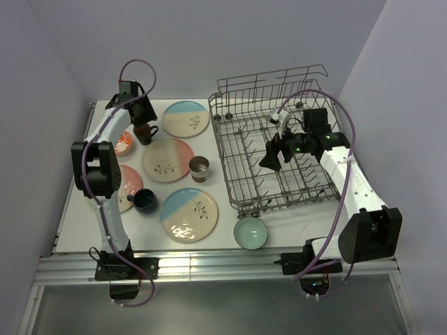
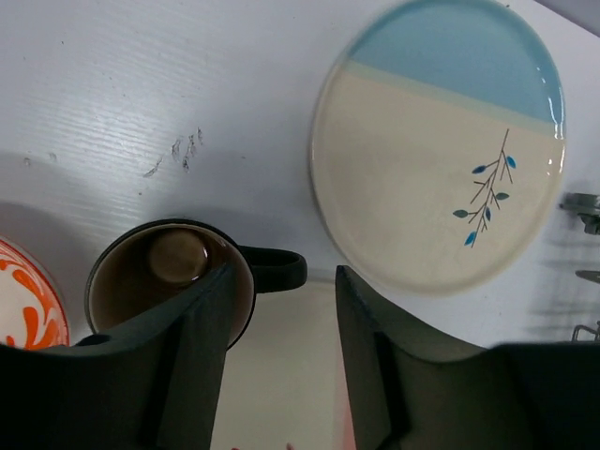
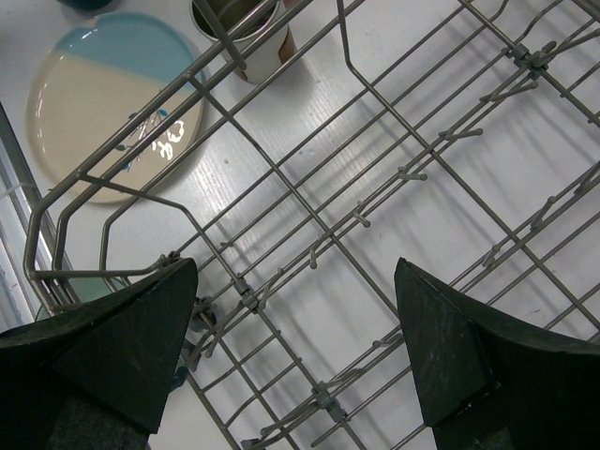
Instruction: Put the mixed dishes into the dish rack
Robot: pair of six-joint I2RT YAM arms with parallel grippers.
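My left gripper (image 1: 142,124) is open, low over a dark brown mug (image 1: 145,133) at the table's back left. In the left wrist view its left finger (image 2: 202,319) overlaps the mug's (image 2: 159,272) rim, and the mug's handle (image 2: 277,269) lies between the fingertips of the gripper (image 2: 281,281). My right gripper (image 1: 274,155) is open and empty above the floor of the grey wire dish rack (image 1: 246,150). The right wrist view shows that gripper (image 3: 295,281) over bare rack wires (image 3: 246,296).
On the table lie a blue-and-cream plate (image 1: 186,118), a pink-and-cream plate (image 1: 167,160), a second pink plate (image 1: 130,183) partly behind my left arm, a front blue plate (image 1: 188,213), an orange-red bowl (image 1: 124,143), a dark-blue mug (image 1: 144,200), a tan cup (image 1: 200,168) and a teal bowl (image 1: 250,232).
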